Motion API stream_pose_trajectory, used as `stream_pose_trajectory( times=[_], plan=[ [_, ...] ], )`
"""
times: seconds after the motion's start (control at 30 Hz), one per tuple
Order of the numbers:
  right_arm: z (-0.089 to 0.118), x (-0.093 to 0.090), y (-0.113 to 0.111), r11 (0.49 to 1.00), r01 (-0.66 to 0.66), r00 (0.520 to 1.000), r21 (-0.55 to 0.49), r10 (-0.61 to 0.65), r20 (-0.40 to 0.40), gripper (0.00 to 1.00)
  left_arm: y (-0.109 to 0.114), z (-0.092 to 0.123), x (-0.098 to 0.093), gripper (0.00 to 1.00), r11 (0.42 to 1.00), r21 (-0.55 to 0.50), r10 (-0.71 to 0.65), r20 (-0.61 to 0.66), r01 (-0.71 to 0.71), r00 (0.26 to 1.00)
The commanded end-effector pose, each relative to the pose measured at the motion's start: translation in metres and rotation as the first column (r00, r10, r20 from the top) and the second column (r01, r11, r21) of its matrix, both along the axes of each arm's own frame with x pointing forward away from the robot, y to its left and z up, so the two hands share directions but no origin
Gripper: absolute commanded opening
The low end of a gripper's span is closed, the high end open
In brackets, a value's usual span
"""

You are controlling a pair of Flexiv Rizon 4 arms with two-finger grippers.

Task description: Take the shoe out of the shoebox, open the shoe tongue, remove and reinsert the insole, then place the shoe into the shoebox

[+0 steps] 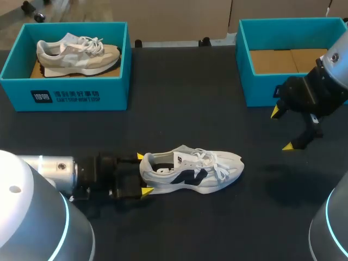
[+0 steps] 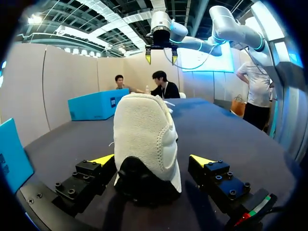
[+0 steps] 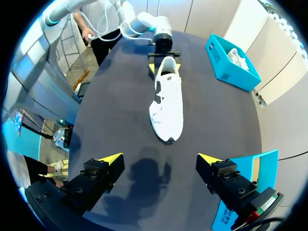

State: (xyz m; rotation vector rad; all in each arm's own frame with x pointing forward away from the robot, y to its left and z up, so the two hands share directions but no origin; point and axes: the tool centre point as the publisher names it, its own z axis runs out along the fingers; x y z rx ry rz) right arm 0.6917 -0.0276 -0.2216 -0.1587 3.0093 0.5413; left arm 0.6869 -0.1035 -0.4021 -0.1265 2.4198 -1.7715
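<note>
Black bench (image 1: 179,92) is carrying two teal boxes along its far side. Left box (image 1: 65,95) is holding a beige shoe (image 1: 76,54) with its toe pointing right; right box (image 1: 258,95) is showing its brown cardboard floor. White shoe (image 1: 193,171) with a dark side logo is sitting upright on its sole near the middle of the bench, outside both boxes, heel pointing toward the left arm and toe toward the right. Left claw (image 1: 143,173) is lying low over the bench with its fingers open and straddling the heel. In the left wrist view the shoe (image 2: 144,130) is filling the space ahead of the left claw (image 2: 153,160): a gap is showing between one finger and the heel, while the other yellow tip is sitting just beside it, contact there unclear. Right claw (image 1: 283,129) is hovering above the bench in front of the right box, well apart from the shoe, fingers spread wide. In its wrist view the right claw (image 3: 161,157) is hanging over bare bench, with the shoe (image 3: 167,103) lying ahead, toe nearest.
</note>
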Motion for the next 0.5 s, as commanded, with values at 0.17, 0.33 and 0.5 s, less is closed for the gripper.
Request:
stream_pose_trajectory(
  times=[0.17, 0.33, 0.5],
  plan=[
    [-0.001, 0.001, 0.001, 1.000, 0.000, 1.000, -0.002, 0.000, -0.001, 1.00, -0.010, -0.004, 0.010, 1.00, 1.000, 0.029, -0.009, 0.000, 0.009, 1.000],
    [-0.001, 0.001, 0.001, 1.000, 0.000, 1.000, -0.002, 0.000, -0.001, 1.00, -0.012, -0.007, 0.014, 1.00, 0.998, 0.048, -0.027, -0.002, 0.027, 1.000],
    [-0.001, 0.001, 0.001, 1.000, 0.000, 1.000, -0.002, 0.000, -0.001, 1.00, -0.012, -0.010, 0.017, 1.00, 0.997, 0.060, -0.040, -0.005, 0.041, 0.999]
  ],
)
